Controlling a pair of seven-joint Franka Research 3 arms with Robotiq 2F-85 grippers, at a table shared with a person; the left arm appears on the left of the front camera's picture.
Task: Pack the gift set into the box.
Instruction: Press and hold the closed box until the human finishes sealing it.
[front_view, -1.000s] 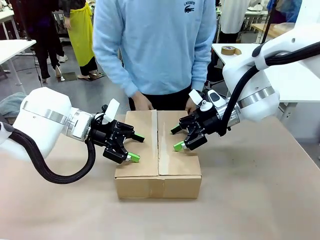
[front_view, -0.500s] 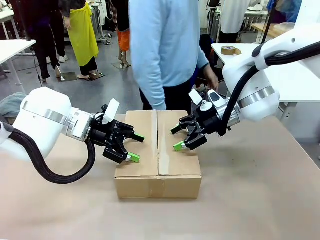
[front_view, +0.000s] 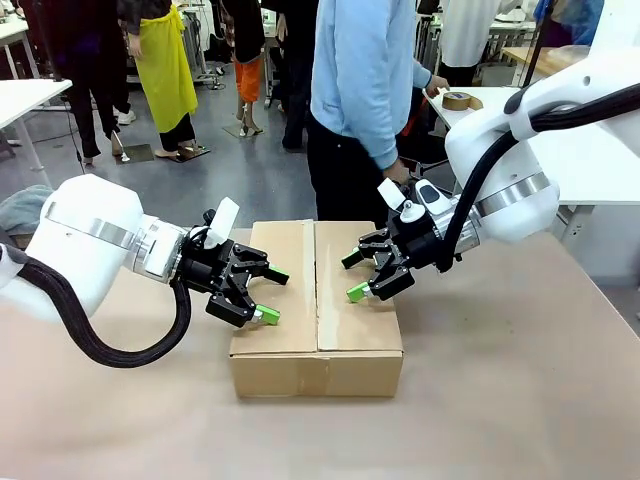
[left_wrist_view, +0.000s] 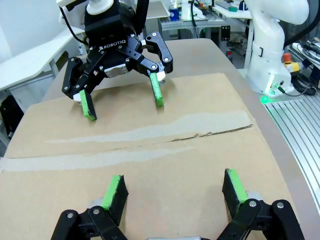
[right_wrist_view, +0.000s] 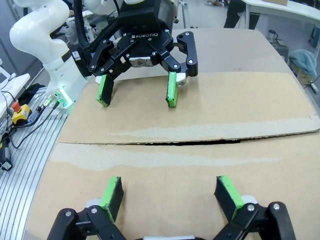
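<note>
While the box sits closed, contents hidden, left fingers wide, right fingers wide.

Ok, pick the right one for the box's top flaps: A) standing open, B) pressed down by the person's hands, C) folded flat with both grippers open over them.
C: on the box the flaps lie flat and meet along the middle, with the left gripper and right gripper open above them.

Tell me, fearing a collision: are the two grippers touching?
Apart. The front view shows the left gripper and right gripper over opposite flaps of the box, its seam between them.
</note>
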